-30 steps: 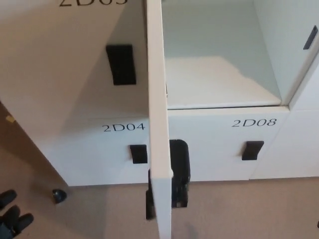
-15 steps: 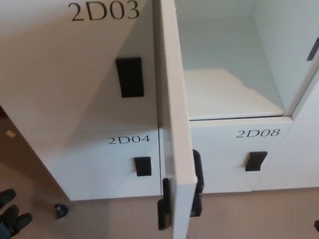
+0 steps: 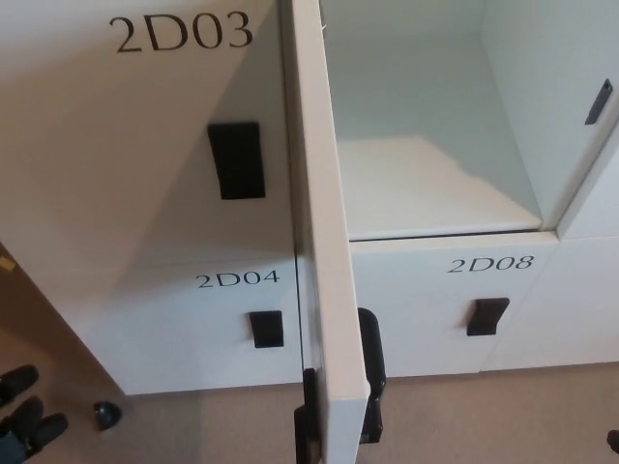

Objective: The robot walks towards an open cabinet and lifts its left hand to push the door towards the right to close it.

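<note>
The open cabinet door [image 3: 324, 242] stands edge-on in the middle of the head view, swung out towards me, with a black handle [image 3: 368, 372] at its lower end. Right of it lies the open compartment [image 3: 426, 174], white inside and with nothing in it. My left hand [image 3: 24, 418] hangs low at the bottom left corner, far from the door, fingers apart and holding nothing. At the bottom right edge only a dark sliver of my right hand [image 3: 613, 441] shows.
White locker fronts marked 2D03 [image 3: 184, 34], 2D04 [image 3: 237, 279] and 2D08 [image 3: 490, 263] surround the open bay, each with a black handle. A small dark round object [image 3: 106, 414] lies on the beige carpet near the cabinet's foot.
The whole picture has shifted a little, so the camera moved. The door stands at much the same angle. My left hand stays low at the bottom left.
</note>
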